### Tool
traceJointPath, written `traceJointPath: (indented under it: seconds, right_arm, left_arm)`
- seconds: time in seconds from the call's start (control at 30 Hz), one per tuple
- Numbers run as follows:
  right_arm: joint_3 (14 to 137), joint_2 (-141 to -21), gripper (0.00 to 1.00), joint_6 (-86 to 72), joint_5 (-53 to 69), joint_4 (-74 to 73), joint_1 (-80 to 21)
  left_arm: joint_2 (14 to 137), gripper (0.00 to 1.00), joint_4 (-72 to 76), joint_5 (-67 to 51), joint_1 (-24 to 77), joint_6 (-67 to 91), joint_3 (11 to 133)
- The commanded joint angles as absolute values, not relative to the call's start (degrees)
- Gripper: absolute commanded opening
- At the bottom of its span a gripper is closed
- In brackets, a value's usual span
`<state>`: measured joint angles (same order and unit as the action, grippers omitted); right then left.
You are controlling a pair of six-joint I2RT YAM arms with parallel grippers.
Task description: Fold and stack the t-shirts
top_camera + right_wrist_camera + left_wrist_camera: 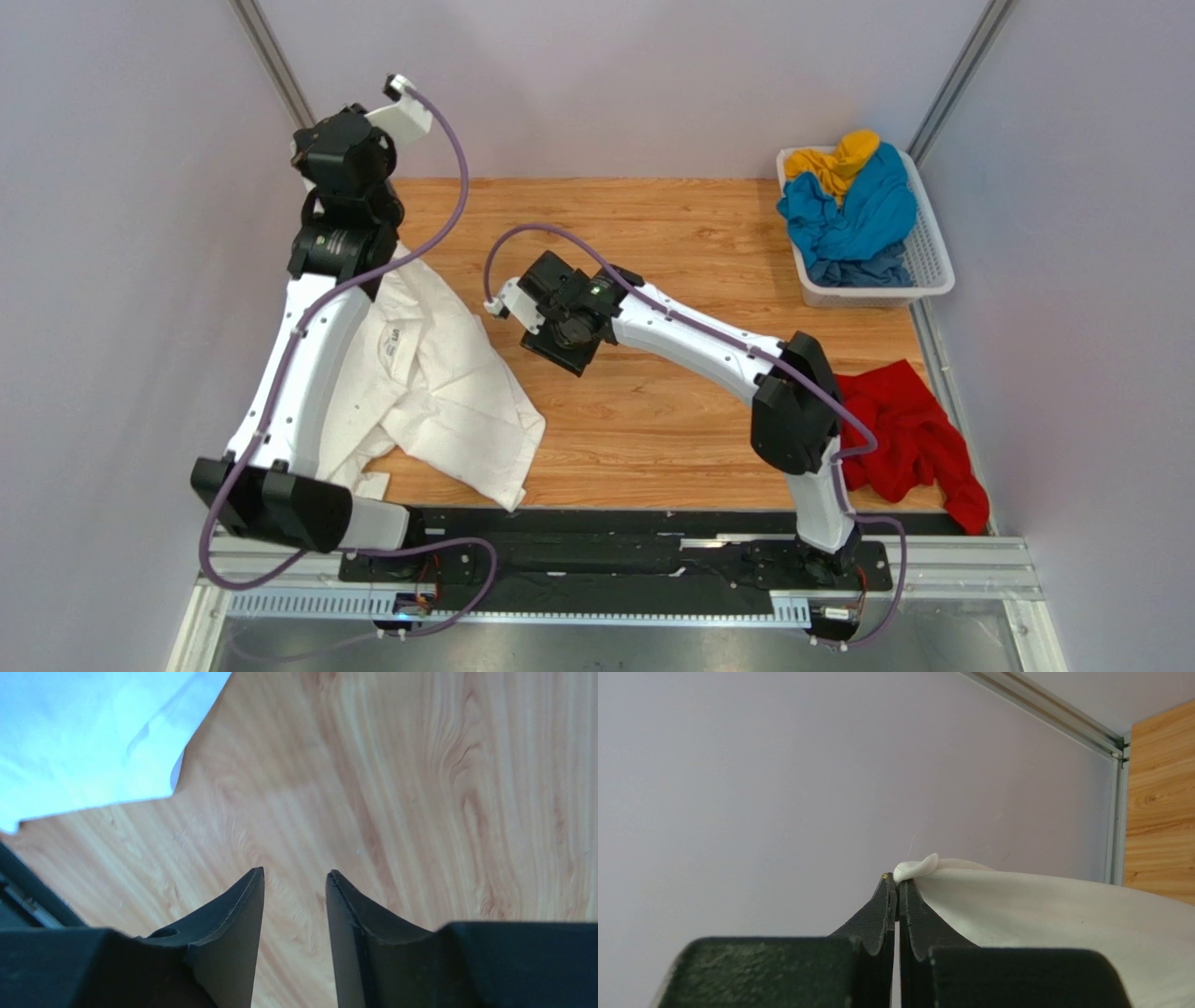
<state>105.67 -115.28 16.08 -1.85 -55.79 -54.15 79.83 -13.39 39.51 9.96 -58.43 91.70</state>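
Observation:
A large white t-shirt (442,378) lies crumpled on the left of the wooden table; its chest print does not show. My left gripper (898,880) is shut on an edge of this shirt (1053,917) and holds it lifted near the left wall. In the top view its fingers are hidden under the wrist. My right gripper (564,350) is open and empty over bare wood just right of the white shirt, which shows at the upper left of the right wrist view (77,735). A red t-shirt (905,427) lies bunched at the front right.
A white lattice basket (933,266) at the back right holds a blue t-shirt (856,210) with a yellow one (835,157) on top. Grey walls close in on the left, back and right. Bare wood (673,420) lies between the white and red shirts.

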Motion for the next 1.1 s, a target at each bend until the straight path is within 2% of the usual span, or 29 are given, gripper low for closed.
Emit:
traceJointPath:
  seconds: [0.0,0.13,0.2,0.23,0.33,0.63,1.07]
  right_arm:
    - [115.64,-121.89,0.43,17.49,-2.29,-53.61,-54.05]
    - [122.95,-127.78,0.45,18.10,-1.15,-54.32,-54.58]
    - [125.24,-129.98,0.49,18.28,-0.88,-53.70,-55.02]
    - [125.59,-130.51,0.54,18.46,-0.88,-52.57,-55.19]
    - [125.95,-132.01,0.57,18.63,1.76,-49.50,-56.42]
    - [127.62,-135.44,0.59,18.02,5.53,-45.36,-59.59]
    - [129.46,-140.80,0.59,18.98,4.92,-43.86,-60.29]
  left_arm:
    - [69.36,0.00,-9.57,39.73,9.67,-57.92,87.11]
    - [61.20,0.00,-17.54,37.28,9.67,-54.32,86.22]
    - [58.55,0.00,-21.78,35.17,9.67,-51.69,86.22]
    - [56.19,0.00,-25.54,33.33,9.67,-50.11,85.70]
    - [52.22,0.00,-28.91,31.64,9.75,-48.78,81.76]
    - [43.07,0.00,-30.15,31.81,9.76,-49.22,67.43]
    - [36.83,0.00,-32.52,31.12,9.76,-50.63,62.14]
